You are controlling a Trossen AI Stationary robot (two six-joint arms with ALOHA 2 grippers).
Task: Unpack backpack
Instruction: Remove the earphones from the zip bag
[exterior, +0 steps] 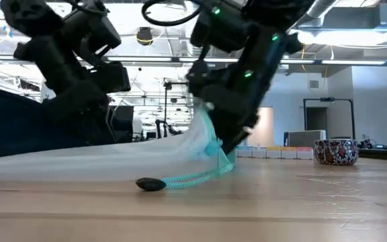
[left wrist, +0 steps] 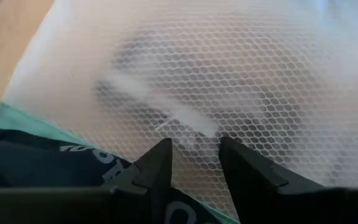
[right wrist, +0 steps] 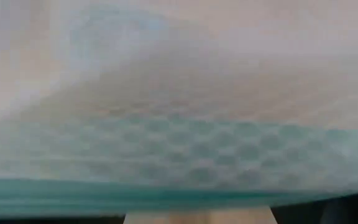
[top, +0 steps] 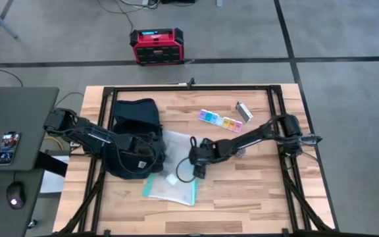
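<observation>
The dark navy backpack (top: 135,122) lies on the table's left half, and my left arm reaches across it. My left gripper (left wrist: 194,155) stands open at the backpack's near right corner (left wrist: 42,168), just over a white mesh pouch (top: 175,181) with a teal border. Whether its fingers touch the mesh I cannot tell. My right gripper (exterior: 217,131) is open at that pouch's right side. A teal cord (exterior: 193,178) hangs from the lifted part, and its dark toggle (exterior: 151,183) lies on the wood. My right gripper is open at the mesh pouch's teal-bordered edge (exterior: 210,144), coming from above at a slant. The fingers themselves are hidden by the gripper body and the mesh. That edge is raised off the table, and the rest of the pouch (exterior: 113,161) slopes down toward the backpack.
A pastel pill organiser (top: 220,120) and a small grey object (top: 244,112) lie at the far right of the table. A patterned bowl (exterior: 334,150) shows in the low view. A red-black box (top: 156,46) stands on the floor beyond the far edge. Bare wood lies along the near edge.
</observation>
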